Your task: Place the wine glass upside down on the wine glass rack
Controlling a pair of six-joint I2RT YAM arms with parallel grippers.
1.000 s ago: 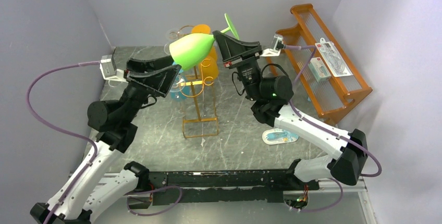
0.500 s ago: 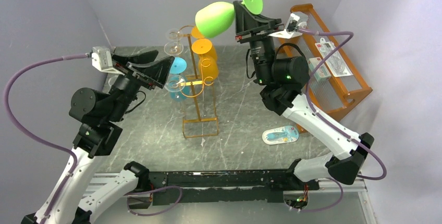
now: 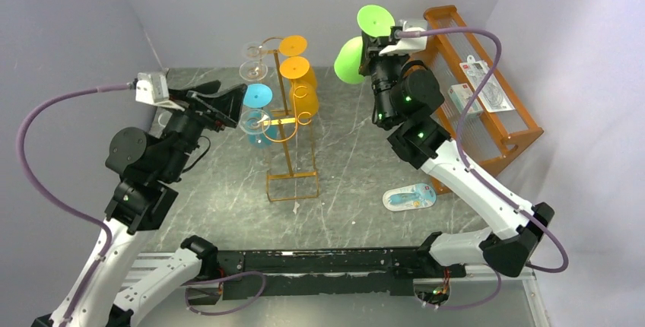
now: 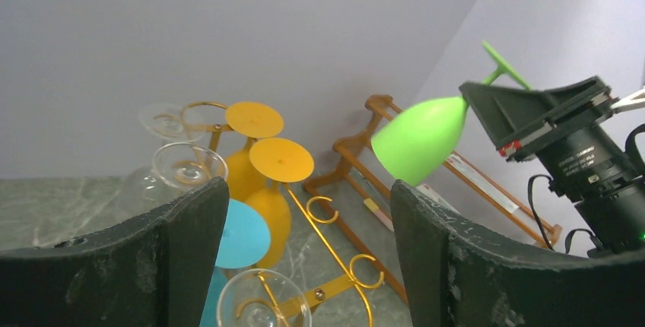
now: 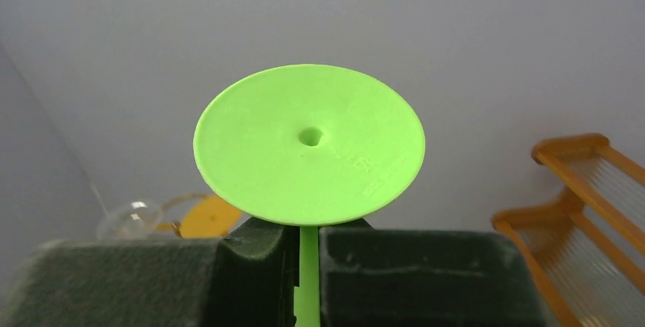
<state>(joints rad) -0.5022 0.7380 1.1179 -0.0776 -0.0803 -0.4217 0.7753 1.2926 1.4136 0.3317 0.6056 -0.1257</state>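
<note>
The right fingers (image 5: 426,274) are pinched narrow on the thin stem of the green wine glass (image 3: 350,59), just under its round foot. The glass is held high in the air, tilted, with the foot uppermost and the bowl slanting down toward the left arm. It sits to the right of the wine glass rack (image 3: 289,148) and apart from it, between the rack's top and the orange shelf (image 3: 498,125) by the right wall.

The rack stands upright on the surface (image 3: 350,182). Two orange glasses (image 4: 266,182), a blue glass (image 4: 242,237) and some clear glasses (image 4: 182,169) hang on it upside down.

The left fingers (image 4: 175,258) are spread wide and hold nothing. They hover near the rack's left side; from above they seem just clear of the blue glass, though that is hard to judge.

A small packet (image 3: 409,198) lies on the surface under the right arm.
</note>
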